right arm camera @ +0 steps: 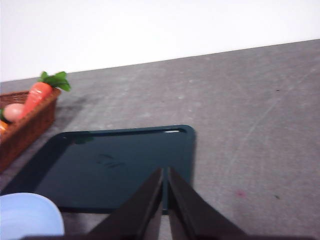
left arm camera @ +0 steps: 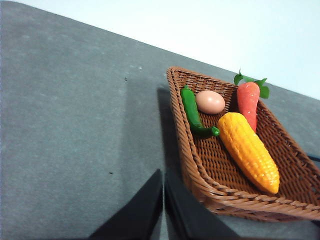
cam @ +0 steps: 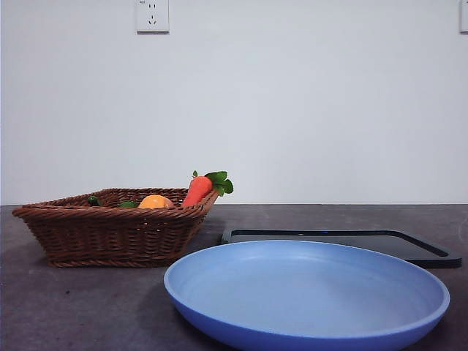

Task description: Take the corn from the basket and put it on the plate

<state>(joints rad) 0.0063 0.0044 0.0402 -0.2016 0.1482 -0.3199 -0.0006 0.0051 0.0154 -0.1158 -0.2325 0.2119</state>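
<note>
The corn (left arm camera: 248,150) lies in the brown wicker basket (left arm camera: 210,170), a yellow-orange ridged cob beside a carrot (left arm camera: 248,102). From the front only its top (cam: 156,201) shows above the basket rim (cam: 110,213). The light-blue plate (cam: 307,292) sits near the front, right of the basket, and shows as a pale corner (right arm camera: 27,215) in the right wrist view. My left gripper (left arm camera: 163,182) is shut, hovering over the table just outside the basket's near corner. My right gripper (right arm camera: 165,180) is shut above the black tray's edge. Neither holds anything.
A green pepper (left arm camera: 192,112) and a pinkish egg-like item (left arm camera: 210,101) share the basket with the carrot (cam: 197,189). A flat black tray (cam: 344,241) lies behind the plate. Bare grey table (left arm camera: 75,125) stretches away on the side of the basket opposite the plate.
</note>
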